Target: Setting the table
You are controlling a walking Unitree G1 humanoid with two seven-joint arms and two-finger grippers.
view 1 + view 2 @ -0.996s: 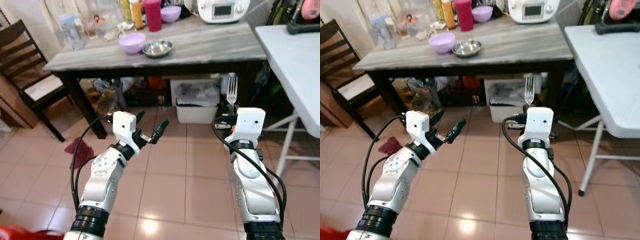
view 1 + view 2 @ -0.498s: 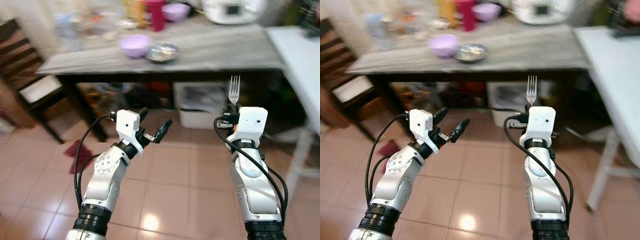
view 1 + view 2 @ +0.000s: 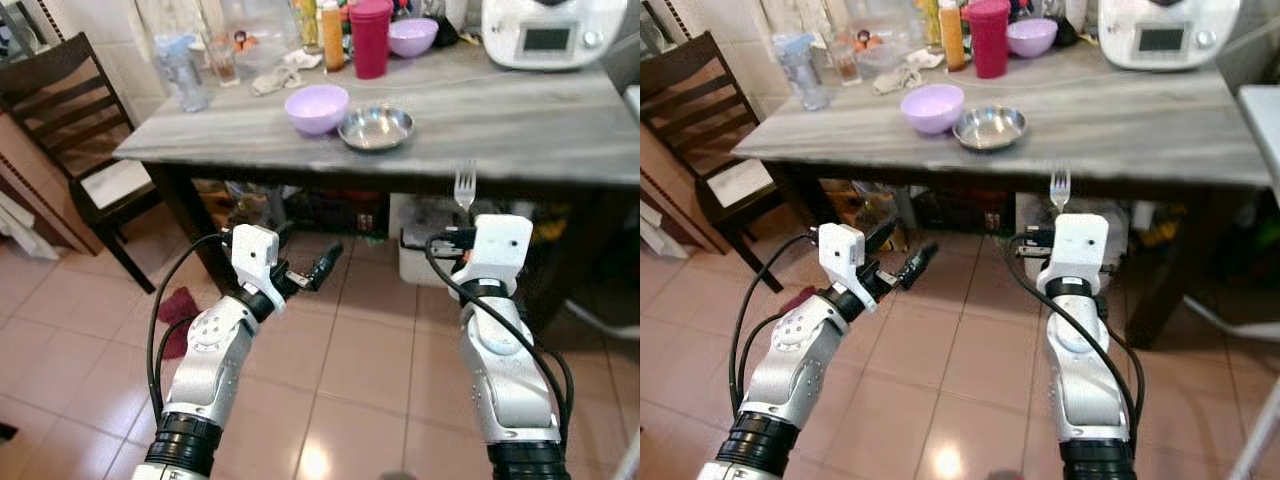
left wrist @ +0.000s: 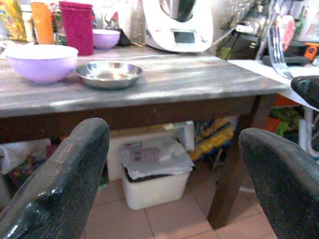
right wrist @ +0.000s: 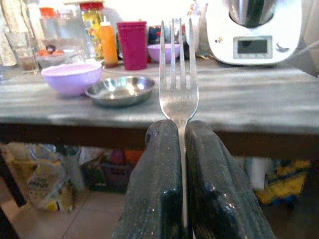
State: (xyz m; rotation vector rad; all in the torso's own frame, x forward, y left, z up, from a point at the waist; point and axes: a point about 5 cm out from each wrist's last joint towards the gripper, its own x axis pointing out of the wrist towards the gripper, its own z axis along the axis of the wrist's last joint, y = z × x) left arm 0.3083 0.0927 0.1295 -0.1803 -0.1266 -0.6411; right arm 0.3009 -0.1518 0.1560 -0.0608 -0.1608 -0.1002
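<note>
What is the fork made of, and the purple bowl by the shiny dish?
The fork looks like polished metal: silvery and reflective. The purple bowl seems plastic, matte and evenly coloured, though that's a guess. The shiny dish looks like steel, mirror-bright.

Head eyes look down; both wrist views face the table (image 3: 520,110)

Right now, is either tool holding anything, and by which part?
The right tool holds a fork upright by its handle, pinched just below the tines. The left tool is open and holds nothing.
</note>
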